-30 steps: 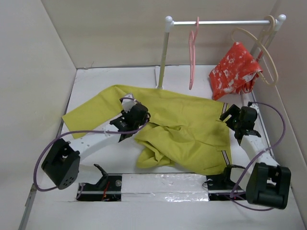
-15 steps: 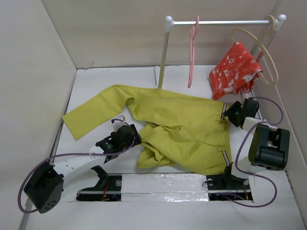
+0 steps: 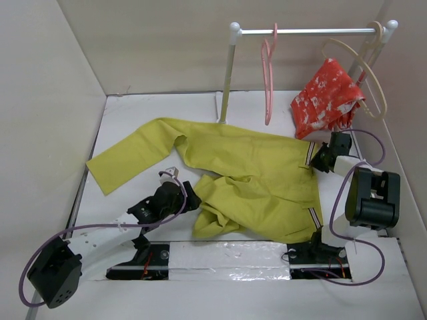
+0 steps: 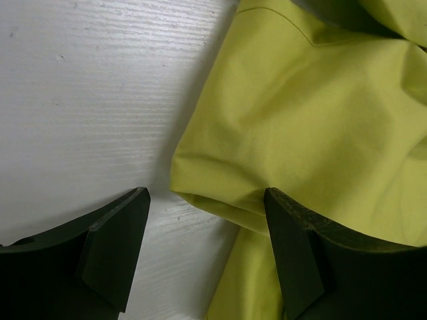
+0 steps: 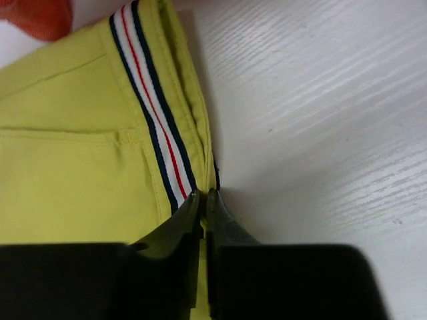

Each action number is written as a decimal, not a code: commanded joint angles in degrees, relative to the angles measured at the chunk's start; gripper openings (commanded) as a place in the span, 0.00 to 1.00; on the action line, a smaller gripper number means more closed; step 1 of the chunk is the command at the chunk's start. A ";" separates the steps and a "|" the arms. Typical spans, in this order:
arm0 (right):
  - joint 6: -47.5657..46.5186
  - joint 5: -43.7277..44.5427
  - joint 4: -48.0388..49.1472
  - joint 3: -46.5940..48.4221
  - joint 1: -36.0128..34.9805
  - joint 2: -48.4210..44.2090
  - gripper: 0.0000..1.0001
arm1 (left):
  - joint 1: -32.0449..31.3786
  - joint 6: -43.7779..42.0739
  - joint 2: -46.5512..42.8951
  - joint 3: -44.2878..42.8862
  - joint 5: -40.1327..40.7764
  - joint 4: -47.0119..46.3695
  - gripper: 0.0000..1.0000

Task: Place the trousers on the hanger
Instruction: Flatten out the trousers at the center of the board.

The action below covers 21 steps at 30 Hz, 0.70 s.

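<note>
Trousers (image 3: 253, 173), yellow, are shown spread and crumpled across the middle of the white bench (image 3: 133, 120), with one leg reaching toward the left of the frame. The pink hanger (image 3: 268, 73) is hung by its hook on the rail (image 3: 300, 31) at upper centre. The right tool (image 5: 203, 200), at centre right, is seen closed on the edge of the striped waistband (image 5: 150, 127). The left tool (image 4: 205, 195), at lower left, is held open, with a fold of the trousers lying between its jaws.
</note>
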<state>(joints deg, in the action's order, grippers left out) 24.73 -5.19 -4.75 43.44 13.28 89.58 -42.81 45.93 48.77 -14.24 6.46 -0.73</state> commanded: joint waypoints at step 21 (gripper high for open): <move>1.45 16.52 -8.34 16.59 5.01 -2.57 0.00 | -2.54 3.36 -21.08 -7.21 9.63 13.38 0.00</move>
<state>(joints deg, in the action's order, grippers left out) 25.30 5.15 -15.16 56.55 18.31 85.43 -44.14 47.33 30.04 -19.42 10.66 4.80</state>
